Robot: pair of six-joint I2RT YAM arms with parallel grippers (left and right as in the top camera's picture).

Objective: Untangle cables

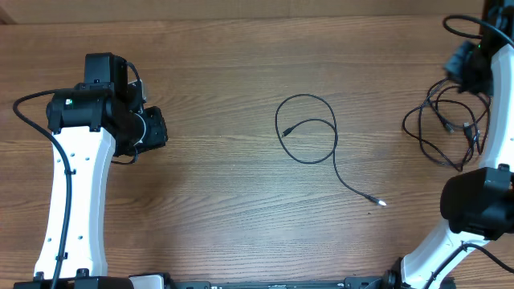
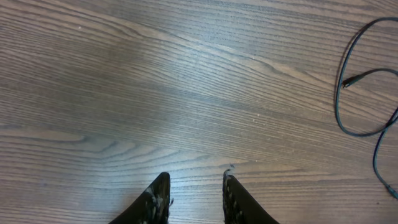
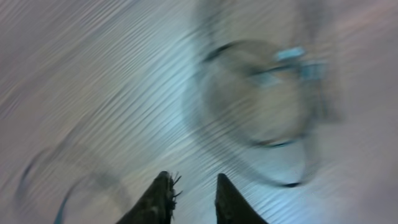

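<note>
One thin black cable (image 1: 307, 128) lies alone mid-table in a loose loop, its tail running to a small plug (image 1: 381, 203). Part of that loop shows at the right edge of the left wrist view (image 2: 348, 93). A tangle of several thin black cables (image 1: 448, 127) lies at the far right. My right gripper (image 1: 464, 74) hovers over the tangle's top; in its blurred wrist view its fingers (image 3: 193, 182) stand slightly open with nothing between them, above smeared cable loops (image 3: 261, 106). My left gripper (image 1: 155, 128) is far left, open and empty (image 2: 196, 182) over bare wood.
Thick black arm cables (image 1: 32, 120) run along the left arm and at the top right corner (image 1: 462, 28). The right arm's dark joint (image 1: 480, 201) stands just below the tangle. The table's far edge (image 1: 241, 20) runs along the top.
</note>
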